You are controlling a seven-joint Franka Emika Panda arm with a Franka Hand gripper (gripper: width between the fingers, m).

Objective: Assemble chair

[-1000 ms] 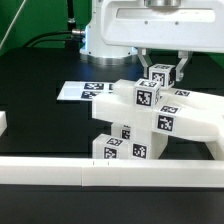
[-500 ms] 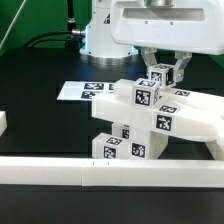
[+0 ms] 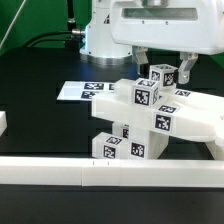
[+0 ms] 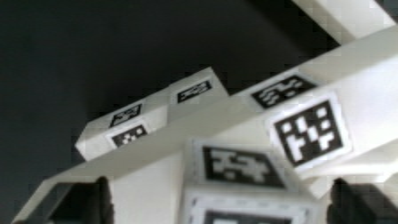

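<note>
border rail: long low white rail (image 3: 60, 174) is running along the table's near edge, across the exterior view from left to right.
small block: a short white piece (image 3: 3, 122) is sitting at the exterior view's far left, well apart from everything else.
marker board: thin flat white sheet with printed tags (image 3: 80, 91) is lying on the black table (image 3: 40, 120), left of the build and behind it.
chair: chunky white plastic assembly with black-and-white square tags (image 3: 140, 120) is standing right of centre, just behind the rail; a blocky leg is rising at its top and an angled slab is sloping down toward the exterior view's right.
gripper: two-finger gripper (image 3: 160, 68) is hanging over the chair's top leg, fingers (image 3: 184, 70) straddling it.
jaws: standing open, a gap showing on each side of the leg, not clamping anything.
wrist view: chair's tagged faces (image 4: 267, 140) are filling the lower right, bare black table the upper left, dark fingertips (image 4: 347, 195) sitting either side.
</note>
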